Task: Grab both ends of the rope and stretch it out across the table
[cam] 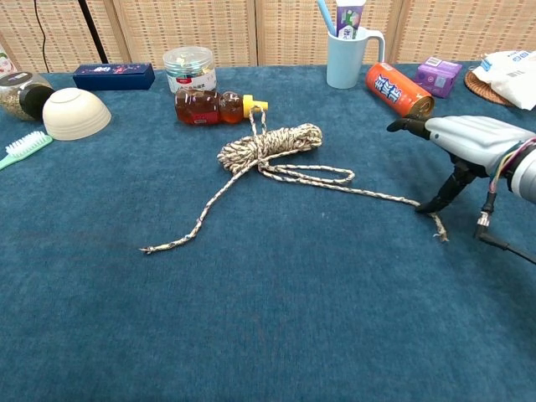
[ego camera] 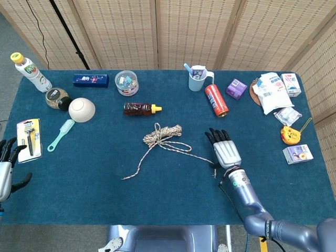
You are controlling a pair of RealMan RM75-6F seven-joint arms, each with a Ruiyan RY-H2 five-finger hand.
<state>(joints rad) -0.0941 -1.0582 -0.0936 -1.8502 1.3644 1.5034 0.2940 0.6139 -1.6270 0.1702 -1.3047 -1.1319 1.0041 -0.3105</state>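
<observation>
Cut off at the left edge of the dark blue felt tabletop (ego camera: pixel 105 199): left robot hand (ego camera: pixel 7 164), fingers spread, empty. Mid-tabletop, speckled braided rope (cam: pixel 270 146) (coiled bundle, two loose tails). Right silver robot hand (cam: pixel 459 159), thumb pressed at one frayed tail; true grasp impossible to tell.

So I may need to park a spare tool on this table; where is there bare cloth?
The widest bare cloth is the near strip in front of the rope, between left hand and right hand. The far edge is crowded, from the bottle to the cartons.
</observation>
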